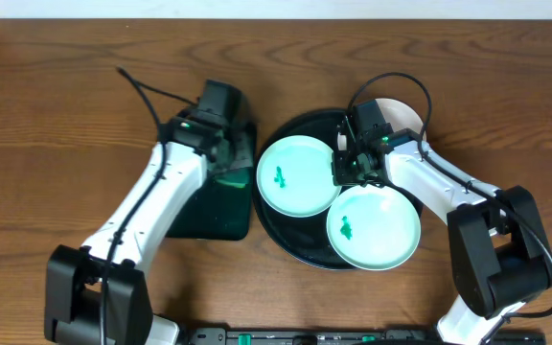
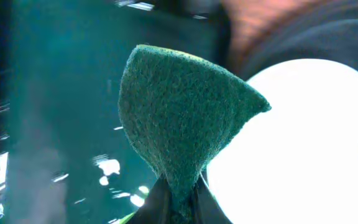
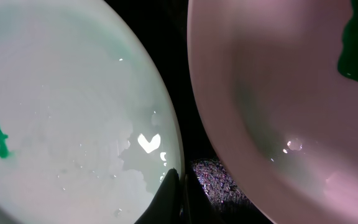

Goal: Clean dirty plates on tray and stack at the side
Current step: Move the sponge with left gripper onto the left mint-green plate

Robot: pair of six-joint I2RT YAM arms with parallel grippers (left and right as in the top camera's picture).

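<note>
While left gripper [image 2: 179, 196] clamps green sponge [image 2: 179, 118], right gripper [image 3: 180, 186] pinched closed, empty, between two smeared plates [image 1: 298, 175] on tray [image 1: 290, 244].

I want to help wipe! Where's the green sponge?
In the left wrist view, the green sponge is pinched in the left arm's jaws, above the dark green tray, just left of the nearer mint plate.

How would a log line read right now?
left claw: shut on green sponge | right claw: shut, between two smeared mint plates | black tray: holds both
</note>
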